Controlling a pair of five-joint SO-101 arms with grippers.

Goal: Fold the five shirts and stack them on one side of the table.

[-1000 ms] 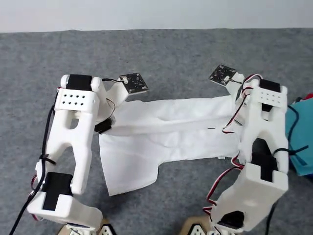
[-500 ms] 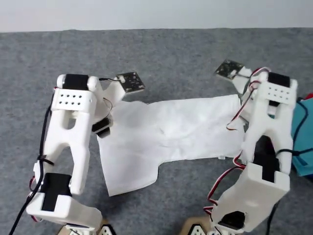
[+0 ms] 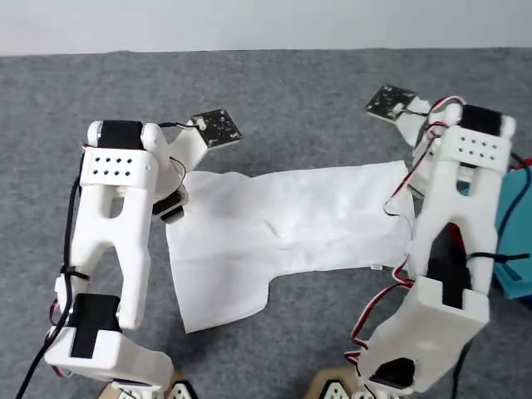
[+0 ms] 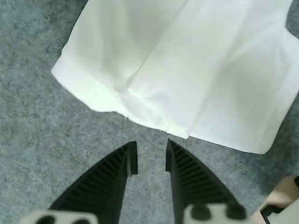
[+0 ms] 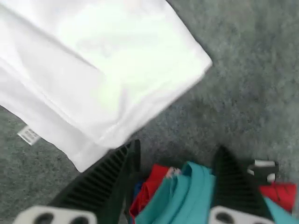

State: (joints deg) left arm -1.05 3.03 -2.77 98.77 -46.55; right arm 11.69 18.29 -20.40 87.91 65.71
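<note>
While the white shirt (image 3: pixel 291 229) lies flat on the grey worktop (image 3: pixel 316 100), we see our left pincer (image 4: pixel 149 156) slightly parted and empty just off its edge, and our right pincer (image 5: pixel 180 158) spread wide over teal cloth (image 5: pixel 187 191).

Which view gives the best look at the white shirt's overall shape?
The high view: the white shirt lies spread on the table, most of its outline visible. The left wrist view catches one end; the right wrist view another end, with a small label.
</note>
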